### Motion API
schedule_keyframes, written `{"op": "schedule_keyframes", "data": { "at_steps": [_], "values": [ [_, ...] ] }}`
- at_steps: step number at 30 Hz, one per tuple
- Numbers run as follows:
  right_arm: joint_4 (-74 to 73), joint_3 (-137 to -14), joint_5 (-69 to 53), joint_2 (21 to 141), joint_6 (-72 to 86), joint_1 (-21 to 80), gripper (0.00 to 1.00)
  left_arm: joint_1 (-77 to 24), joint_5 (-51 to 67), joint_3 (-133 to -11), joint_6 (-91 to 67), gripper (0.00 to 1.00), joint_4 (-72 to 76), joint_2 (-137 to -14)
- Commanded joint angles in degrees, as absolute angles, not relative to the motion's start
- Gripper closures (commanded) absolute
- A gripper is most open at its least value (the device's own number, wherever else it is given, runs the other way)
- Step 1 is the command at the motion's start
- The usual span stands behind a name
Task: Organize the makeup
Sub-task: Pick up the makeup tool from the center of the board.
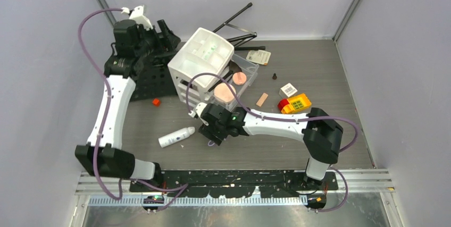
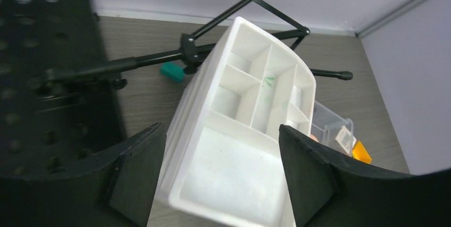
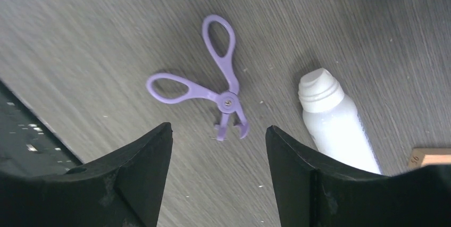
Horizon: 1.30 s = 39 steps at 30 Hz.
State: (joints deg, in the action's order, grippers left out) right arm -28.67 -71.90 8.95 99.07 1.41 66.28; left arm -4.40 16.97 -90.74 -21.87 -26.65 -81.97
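R claw (image 3: 218, 129) is spread wide w/ nothing in it, hovering low over the tabletop (image 3: 95, 30). The purple curler (image 3: 227, 101) lies flat right ahead of the gap, centred btwn my two fingers (image 3: 143, 174), not touching either.

Its long axis runs straight away from me, i.e. across my closing line. The crimp head is the near end, just at the tips. One loop points away and the other splays off to the L side of the wrist view. My guess is that a straight drop plus a squeeze at the pivot suits this lie, no wrist turn needed.

The white bottle (image 3: 335, 123) lies on its side just R of the curler in that view, cap end pointing away from me, body angled under my R finger. It's close enough to bump.

L claw (image 2: 219, 128) is also wide open and empty, well apart at the back left of the white organizer (image 2: 234, 174). So the R arm is much the nearer one for the curler.
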Motion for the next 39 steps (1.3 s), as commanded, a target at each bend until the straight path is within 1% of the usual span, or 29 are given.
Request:
{"op": "schedule_keyframes", "data": {
  "at_steps": [1, 8, 14, 25, 28, 33, 39],
  "values": [
    [-30.5, -74.9, 13.5, 100.9, -2.2, 66.3, 0.30, -4.5, 5.2, -87.1, -20.8, 0.19, -28.7, -74.5],
    [-31.6, -75.4, 14.7, 103.4, -5.8, 66.3, 0.30, -4.5, 3.7, -83.4, -18.3, 0.17, -31.5, -69.0],
    [-32.8, -77.0, 13.9, 105.9, -8.5, 66.3, 0.30, -4.5, 2.7, -83.1, -17.3, 0.15, -31.2, -68.2],
    [-34.9, -80.1, 12.7, 111.7, -10.4, 66.3, 0.38, -4.5, 0.7, -82.4, -16.5, 0.14, -30.8, -66.7],
    [-35.1, -80.1, 12.6, 112.5, -10.6, 66.2, 0.42, -4.5, 0.4, -82.0, -16.4, 0.14, -30.3, -66.3],
    [-35.5, -80.2, 12.1, 114.0, -10.2, 66.2, 0.52, -4.5, 0.4, -81.8, -16.5, 0.13, -30.0, -66.0],
    [-35.7, -80.2, 11.4, 114.3, -9.1, 66.2, 0.59, -4.5, 0.4, -81.1, -16.4, 0.13, -29.1, -65.1]
  ]
}}
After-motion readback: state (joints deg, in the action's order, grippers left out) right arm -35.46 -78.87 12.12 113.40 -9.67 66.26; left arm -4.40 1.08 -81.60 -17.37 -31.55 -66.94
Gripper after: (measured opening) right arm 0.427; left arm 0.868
